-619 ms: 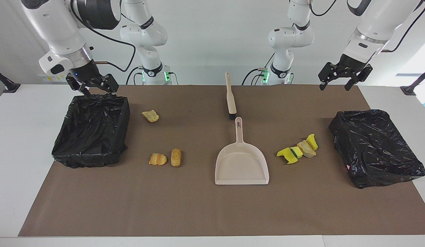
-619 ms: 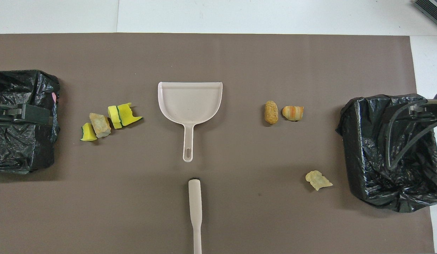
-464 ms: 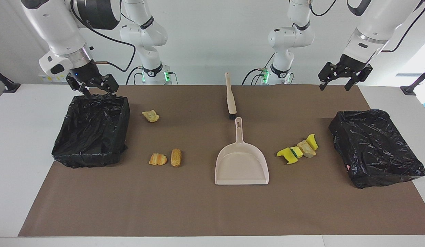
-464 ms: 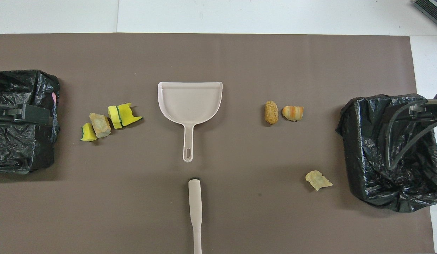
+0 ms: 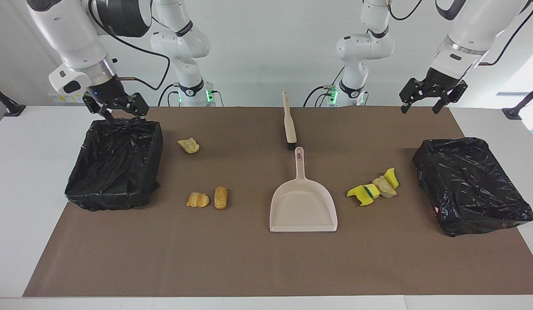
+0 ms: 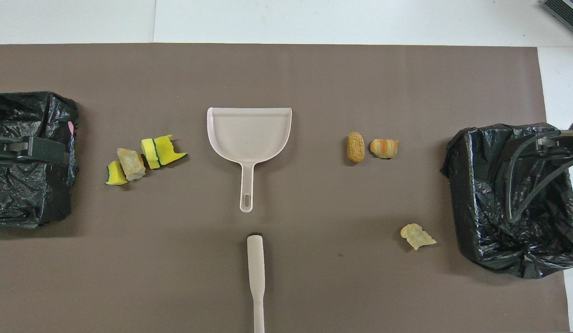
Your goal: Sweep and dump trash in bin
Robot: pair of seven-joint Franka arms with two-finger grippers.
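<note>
Trash lies scattered on the brown mat. Yellow-and-green sponge pieces with a beige foam chunk (image 5: 374, 188) (image 6: 145, 157) cluster beside the beige dustpan (image 5: 303, 206) (image 6: 249, 138). Two orange-brown bread-like lumps (image 5: 210, 199) (image 6: 372, 147) and a pale chunk (image 5: 189, 145) (image 6: 417, 236) lie toward the right arm's end. The beige brush (image 5: 288, 120) (image 6: 256, 277) lies nearer the robots than the dustpan's handle. My right gripper (image 5: 120, 113) hangs open and holds nothing, over the rim of the black-lined bin (image 5: 111, 198) (image 6: 476, 231). My left gripper (image 5: 419, 107) is open in the air over the bin at its end of the mat, holding nothing.
A second bin wrapped in black plastic (image 5: 472, 202) (image 6: 18, 203) sits at the left arm's end of the mat. White table surface (image 5: 25, 193) borders the mat on all sides.
</note>
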